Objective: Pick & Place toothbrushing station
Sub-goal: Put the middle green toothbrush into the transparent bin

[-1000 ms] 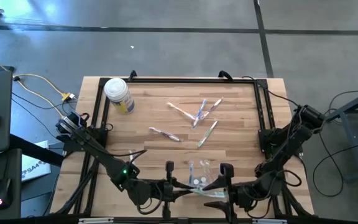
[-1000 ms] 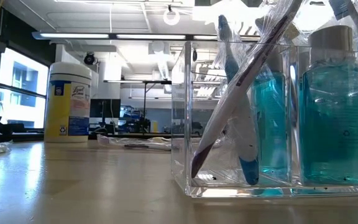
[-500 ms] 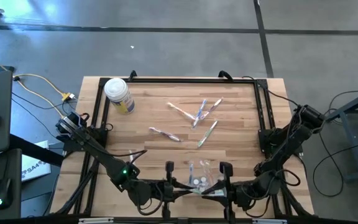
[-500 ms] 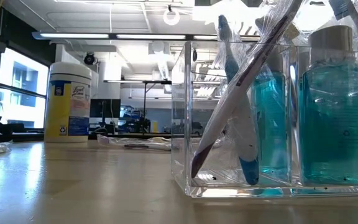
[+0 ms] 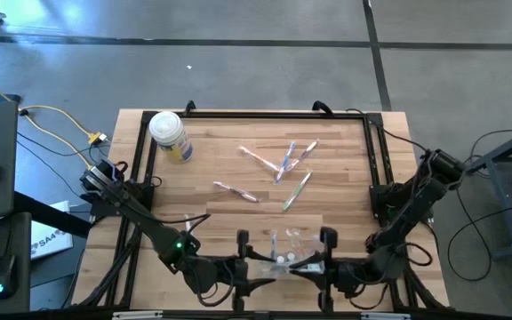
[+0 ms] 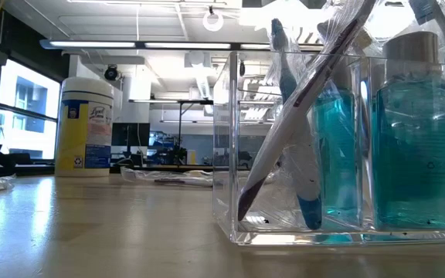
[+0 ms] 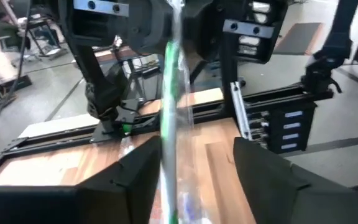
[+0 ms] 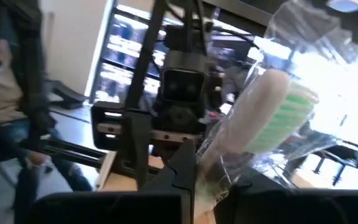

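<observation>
Left gripper (image 5: 254, 263) jaws parted, right gripper (image 5: 314, 267) jaws clamped, facing

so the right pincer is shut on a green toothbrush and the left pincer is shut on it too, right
Not quite. The right pincer is shut on the wrapped green toothbrush, but the left pincer is open: in the left wrist view its fingers stand apart on either side of the toothbrush.

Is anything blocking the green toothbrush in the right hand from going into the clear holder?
Nothing visible does. The right hand grips the green toothbrush well above the clear holder; the open left hand flanks it. Other brushes already stand inside.
</observation>
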Tool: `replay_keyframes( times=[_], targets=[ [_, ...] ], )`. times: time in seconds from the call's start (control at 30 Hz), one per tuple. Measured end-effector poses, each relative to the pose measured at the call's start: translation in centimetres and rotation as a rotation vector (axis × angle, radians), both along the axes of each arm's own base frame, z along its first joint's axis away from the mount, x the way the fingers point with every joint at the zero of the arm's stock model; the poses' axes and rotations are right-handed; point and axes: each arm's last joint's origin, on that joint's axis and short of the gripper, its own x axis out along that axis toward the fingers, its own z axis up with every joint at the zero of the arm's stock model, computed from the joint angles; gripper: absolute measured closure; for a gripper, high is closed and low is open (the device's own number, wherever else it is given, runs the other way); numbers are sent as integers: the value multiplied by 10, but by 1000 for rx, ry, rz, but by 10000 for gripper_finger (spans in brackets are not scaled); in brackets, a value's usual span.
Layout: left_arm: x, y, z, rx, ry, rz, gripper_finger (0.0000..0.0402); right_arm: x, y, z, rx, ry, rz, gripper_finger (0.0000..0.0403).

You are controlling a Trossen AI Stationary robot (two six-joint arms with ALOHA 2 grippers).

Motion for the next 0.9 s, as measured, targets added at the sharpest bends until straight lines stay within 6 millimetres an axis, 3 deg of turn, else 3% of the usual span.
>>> replay_keyframes(
  times=[0.3,0.53,0.73,0.9],
  targets=[
    [-6,2,3,4,14,48,182,-48,4,15,120,94,-182,389],
    [-24,16,10,-98,105,141,181,-86,8,17,327,160,-69,389],
    [-42,31,8,-168,226,231,181,-96,6,4,476,283,37,389],
    [-52,40,1,-224,319,304,181,-86,-5,-13,554,436,28,389]
  ],
)
